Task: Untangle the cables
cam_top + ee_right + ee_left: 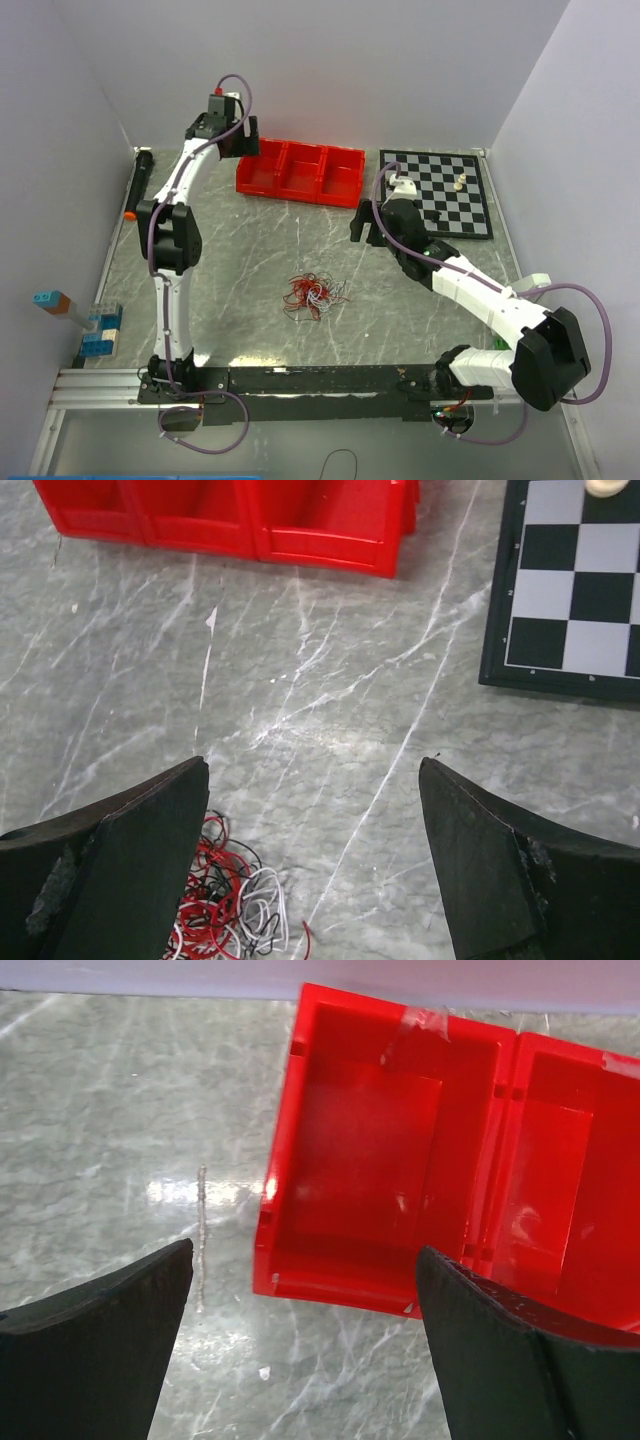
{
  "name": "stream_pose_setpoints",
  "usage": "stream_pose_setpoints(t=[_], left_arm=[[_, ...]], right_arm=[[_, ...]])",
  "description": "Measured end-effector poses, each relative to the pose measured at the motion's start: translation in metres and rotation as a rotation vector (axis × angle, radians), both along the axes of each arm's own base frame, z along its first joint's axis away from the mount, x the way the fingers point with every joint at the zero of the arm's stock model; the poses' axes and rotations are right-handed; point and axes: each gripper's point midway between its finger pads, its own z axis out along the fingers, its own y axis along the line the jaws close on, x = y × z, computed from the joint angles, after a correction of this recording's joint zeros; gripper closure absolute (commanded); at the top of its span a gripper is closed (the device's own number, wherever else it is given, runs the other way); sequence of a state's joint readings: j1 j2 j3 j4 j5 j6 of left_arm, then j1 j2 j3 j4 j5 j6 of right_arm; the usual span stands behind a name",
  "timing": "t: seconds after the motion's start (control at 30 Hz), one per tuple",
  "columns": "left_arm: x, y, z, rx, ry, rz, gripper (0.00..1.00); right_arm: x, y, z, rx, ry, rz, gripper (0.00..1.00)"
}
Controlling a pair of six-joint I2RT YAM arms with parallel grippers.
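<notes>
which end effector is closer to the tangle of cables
Right. The right end effector hovers open just beyond the cables, on the chessboard side. The left end effector is far off at the back, by the red bin's left end.

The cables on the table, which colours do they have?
The cables are red, white and black; the right wrist view shows this best.

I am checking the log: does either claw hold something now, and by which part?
Nothing is held. The left claw and the right claw are open and empty; the cables lie free on the table.
</notes>
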State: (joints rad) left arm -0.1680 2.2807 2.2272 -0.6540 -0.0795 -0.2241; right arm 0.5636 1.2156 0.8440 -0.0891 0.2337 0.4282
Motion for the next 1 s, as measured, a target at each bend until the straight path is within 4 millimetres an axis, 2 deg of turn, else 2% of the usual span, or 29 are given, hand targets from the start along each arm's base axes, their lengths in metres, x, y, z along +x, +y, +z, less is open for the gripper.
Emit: stream_pose_setpoints(t=[0.17,0.23,0.27,0.43,0.5,0.67,0.83,1.0], left_arm=[[0.001,-0.009,-0.015,0.031,0.016,0.006,0.02],[0.001,-0.006,-0.024,0.046,0.023,0.022,0.01],[0.001,-0.004,-0.030,0.054,0.030,0.031,0.03],[-0.004,0.008,-0.056,0.087,0.076,0.065,0.18],[-0.005,0.010,-0.064,0.092,0.084,0.068,0.28],[-0.009,0.013,-0.088,0.106,0.101,0.064,0.59],[-0.011,0.014,-0.102,0.121,0.107,0.050,0.68],[-0.006,0.015,-0.109,0.125,0.065,0.044,0.88]], right_arm=[[0.002,0.006,-0.001,0.007,-0.002,0.026,0.10],[0.003,0.009,0.002,0.016,-0.013,0.038,0.10],[0.003,0.010,0.003,0.022,-0.019,0.043,0.11],[0.005,0.016,0.009,0.044,-0.039,0.060,0.12],[0.006,0.018,0.011,0.053,-0.048,0.066,0.12],[0.006,0.021,0.011,0.067,-0.060,0.078,0.14],[0.004,0.022,0.005,0.075,-0.048,0.087,0.15],[0.004,0.023,0.006,0.083,-0.054,0.090,0.16]])
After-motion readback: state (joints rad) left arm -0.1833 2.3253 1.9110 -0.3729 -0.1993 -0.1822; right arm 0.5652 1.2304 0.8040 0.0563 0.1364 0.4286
